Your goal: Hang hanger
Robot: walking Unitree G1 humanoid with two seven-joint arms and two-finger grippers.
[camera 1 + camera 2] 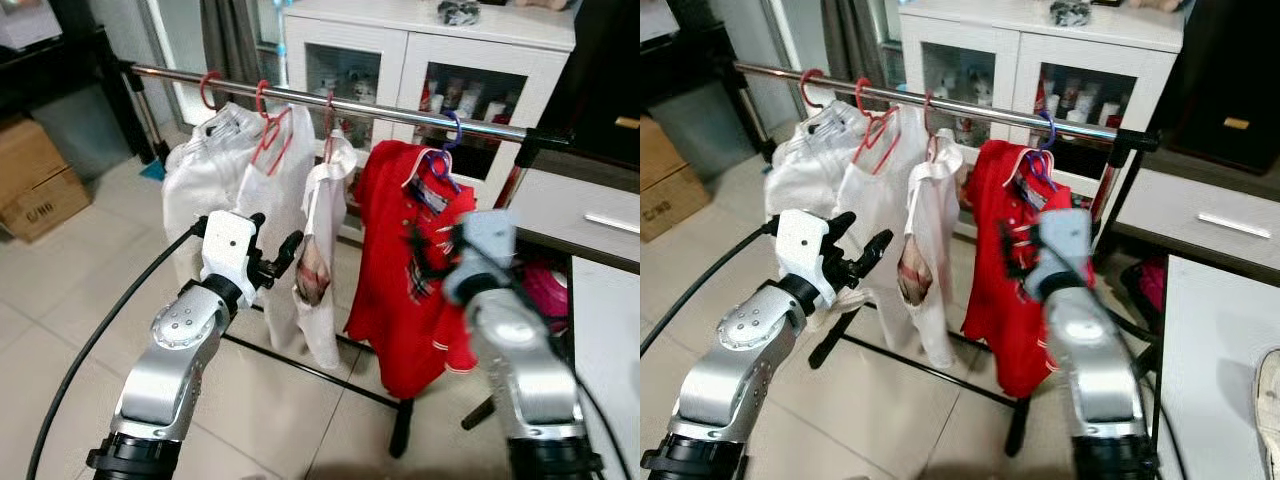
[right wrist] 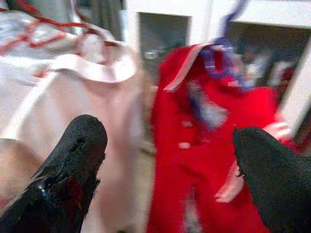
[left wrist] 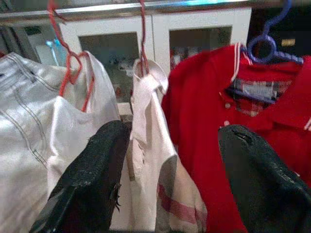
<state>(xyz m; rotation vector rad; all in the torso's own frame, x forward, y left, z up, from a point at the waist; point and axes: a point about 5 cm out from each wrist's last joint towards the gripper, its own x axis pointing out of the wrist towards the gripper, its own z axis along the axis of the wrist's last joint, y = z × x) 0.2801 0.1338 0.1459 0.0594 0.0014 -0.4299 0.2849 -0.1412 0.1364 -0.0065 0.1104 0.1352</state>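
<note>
The red polo shirt on its blue plastic hanger [image 1: 446, 150] already hangs from the silver metal rail [image 1: 400, 111], so my left fingers [image 3: 92, 170] and right fingers [image 2: 73, 150], spread and empty, seem finished.

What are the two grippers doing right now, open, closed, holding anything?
Left gripper: open, empty, by the white shirt.
Right gripper: open, empty, facing the red polo shirt.

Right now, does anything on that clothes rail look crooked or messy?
Mostly tidy. The red polo shirt sits a bit askew on its blue hanger, its collar pulled to one side. The white garments hang bunched together on red hangers.
</note>
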